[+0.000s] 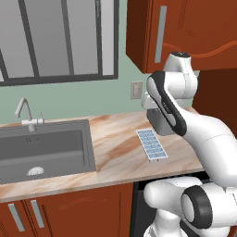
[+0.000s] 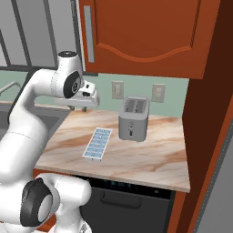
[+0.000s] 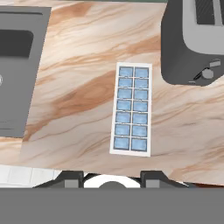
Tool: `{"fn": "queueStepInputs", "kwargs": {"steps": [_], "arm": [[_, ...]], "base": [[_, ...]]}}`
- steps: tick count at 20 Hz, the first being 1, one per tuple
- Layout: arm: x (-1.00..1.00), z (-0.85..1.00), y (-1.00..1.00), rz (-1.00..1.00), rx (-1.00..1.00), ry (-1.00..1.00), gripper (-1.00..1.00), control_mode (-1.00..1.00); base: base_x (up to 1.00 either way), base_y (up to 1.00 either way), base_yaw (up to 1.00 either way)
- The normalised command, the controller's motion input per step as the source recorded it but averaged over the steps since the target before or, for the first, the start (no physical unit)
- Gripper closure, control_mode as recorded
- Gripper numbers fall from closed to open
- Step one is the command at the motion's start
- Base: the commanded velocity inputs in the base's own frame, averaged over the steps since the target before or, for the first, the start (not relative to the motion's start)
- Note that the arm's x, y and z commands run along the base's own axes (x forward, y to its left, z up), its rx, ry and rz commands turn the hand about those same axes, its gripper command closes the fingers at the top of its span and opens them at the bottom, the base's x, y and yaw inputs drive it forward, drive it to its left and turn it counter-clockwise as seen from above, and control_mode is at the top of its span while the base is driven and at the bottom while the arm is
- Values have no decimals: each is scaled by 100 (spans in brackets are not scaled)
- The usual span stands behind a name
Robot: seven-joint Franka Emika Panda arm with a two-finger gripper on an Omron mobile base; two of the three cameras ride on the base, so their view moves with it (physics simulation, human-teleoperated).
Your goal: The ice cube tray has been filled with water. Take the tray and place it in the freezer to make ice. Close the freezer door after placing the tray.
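- Left base view: the ice cube tray lies flat on the marble-patterned tabletop, right of centre in the frame. It is a thin white rectangle with two rows of small pale-blue square cells. A sunken grey sink with a curved tap fills the lower left. The white arm, smooth and rounded with dark joints, crosses the right side and hides part of the grey toaster behind it.
- Right base view: the tray sits left of centre, on bare tabletop, near the toaster but apart from it. The toaster is a rounded grey box with two top slots. The pincer hangs high above the tabletop at the upper left, well clear of the tray. Red-brown wooden cabinets hang overhead, and a black dishwasher front sits under the tabletop edge.
- Hand view: the camera looks straight down. The tray runs lengthwise up the middle of the frame; the toaster's dark body and knob fill the upper right, the sink the upper left. The pincer's two dark tips sit at the bottom edge, set wide apart, holding nothing.
- Likely risks: the tray is shallow and full of water, so any tilt while lifting or carrying would probably spill it. It is also thin and lies flush on the smooth tabletop, so the tips could slide off its rim. The tips must stay parted as they come down, or they would press on the cells.
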Motion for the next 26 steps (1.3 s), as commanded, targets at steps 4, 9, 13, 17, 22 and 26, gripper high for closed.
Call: {"fn": "queueStepInputs", "kwargs": {"steps": [4,9,13,17,22,26], "arm": [[-9,-4,0,0,0,0,-100,-100],[-22,-17,6,0,0,-8,-100,-100],[0,-7,1,0,0,-17,-100,-100],[0,-12,0,0,0,-20,-100,-100],[1,-11,-3,-1,0,-13,-100,-100],[24,-4,0,-3,0,0,-100,-100]], "base": [[0,0,0],[0,0,0],[0,0,0],[0,0,0],[0,0,0],[0,0,0]]}}
